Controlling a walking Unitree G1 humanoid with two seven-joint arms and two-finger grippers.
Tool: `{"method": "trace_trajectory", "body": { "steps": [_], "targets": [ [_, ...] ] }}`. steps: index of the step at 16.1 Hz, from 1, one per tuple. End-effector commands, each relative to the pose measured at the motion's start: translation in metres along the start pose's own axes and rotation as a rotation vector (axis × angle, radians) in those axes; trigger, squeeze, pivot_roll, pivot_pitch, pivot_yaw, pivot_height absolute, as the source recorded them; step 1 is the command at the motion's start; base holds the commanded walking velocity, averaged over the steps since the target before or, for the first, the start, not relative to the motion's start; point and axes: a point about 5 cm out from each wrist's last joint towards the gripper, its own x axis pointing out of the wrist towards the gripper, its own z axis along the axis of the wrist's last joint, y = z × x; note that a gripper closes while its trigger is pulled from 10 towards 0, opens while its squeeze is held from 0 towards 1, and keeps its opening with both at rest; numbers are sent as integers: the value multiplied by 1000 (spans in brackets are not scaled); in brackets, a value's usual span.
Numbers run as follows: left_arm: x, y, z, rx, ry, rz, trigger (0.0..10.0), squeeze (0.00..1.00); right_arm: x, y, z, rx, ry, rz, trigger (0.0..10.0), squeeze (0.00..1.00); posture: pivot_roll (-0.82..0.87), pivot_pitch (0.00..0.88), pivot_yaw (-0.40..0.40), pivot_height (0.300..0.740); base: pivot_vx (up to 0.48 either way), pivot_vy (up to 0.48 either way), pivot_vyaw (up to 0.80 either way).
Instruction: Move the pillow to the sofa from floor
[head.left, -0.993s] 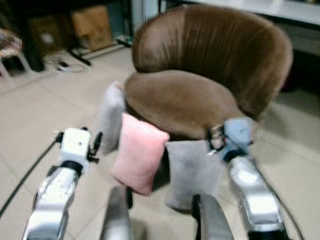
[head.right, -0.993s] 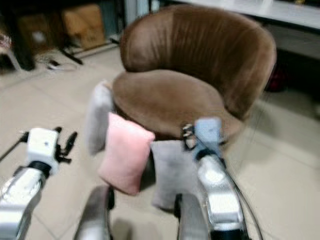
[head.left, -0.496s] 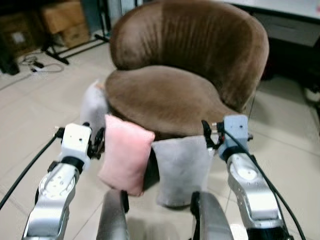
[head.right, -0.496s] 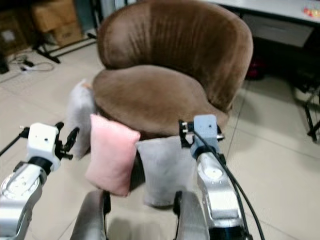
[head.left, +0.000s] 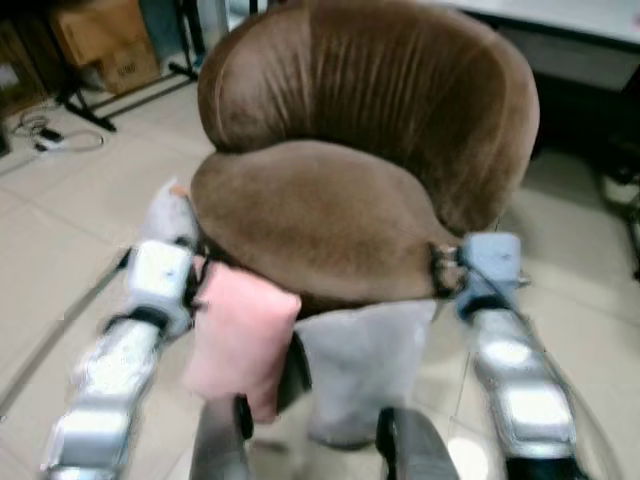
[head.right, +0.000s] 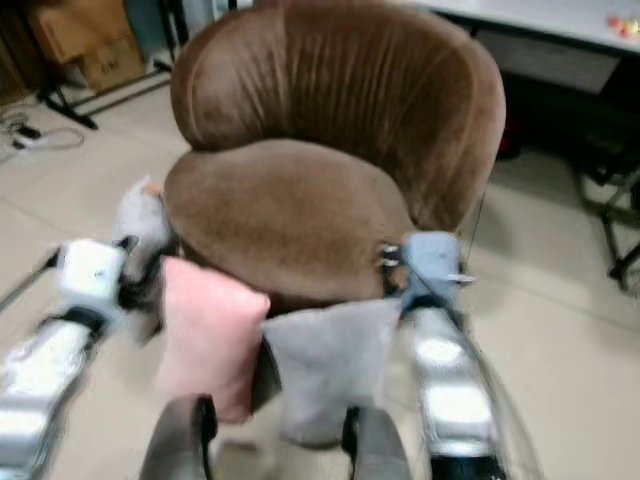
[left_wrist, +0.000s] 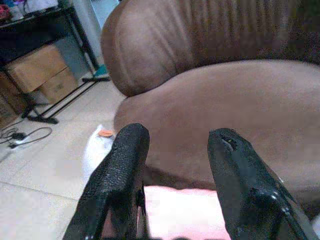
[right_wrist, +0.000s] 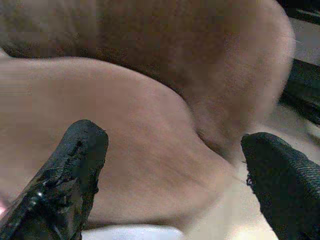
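A pink pillow (head.left: 240, 340) stands on the floor, leaning against the front of the brown sofa chair (head.left: 310, 215). A grey pillow (head.left: 365, 365) leans beside it, and another pale pillow (head.left: 170, 215) stands by the chair's left side. My left gripper (left_wrist: 177, 137) is open, hovering just above the pink pillow (left_wrist: 185, 212) and facing the seat. The right gripper (right_wrist: 175, 140) is wide open, level with the seat's front edge above the grey pillow. Nothing is between either pair of fingers.
Cardboard boxes (head.left: 105, 45) and a cable (head.left: 45, 135) lie on the tiled floor at the back left. A desk edge (head.left: 590, 15) runs behind the chair at the right. My own legs (head.left: 225, 445) show at the bottom of the eye views.
The camera has come closer to the chair and the picture has shifted. Both arms now look blurred and reach slightly further toward the seat. The pillows have not moved.
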Motion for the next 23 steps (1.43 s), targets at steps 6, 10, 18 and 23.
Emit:
{"method": "trace_trajectory", "body": {
  "steps": [6, 10, 18, 23],
  "targets": [
    [4, -13, 3, 37, -10, -50, 10000, 0, 2, -17, -12, -26, 57, 8, 10000, 0, -43, 0, -15, 535, 0, 0, 0],
    [6, -12, 2, 51, -5, -57, 10000, 0, 3, -18, -12, -28, 57, 7, 10000, 0, -49, 0, -5, 505, 0, 0, 0],
    [6, -12, 2, 64, 5, -79, 10000, 0, -1, -12, -18, -29, 92, 13, 10000, 0, -46, 0, 2, 415, 0, 0, 0],
    [3, -10, 1, 76, 12, -84, 10000, 0, -2, -4, -20, 17, 92, 103, 10000, 1000, -40, 0, 6, 395, 0, 0, 0]
  ]
}}
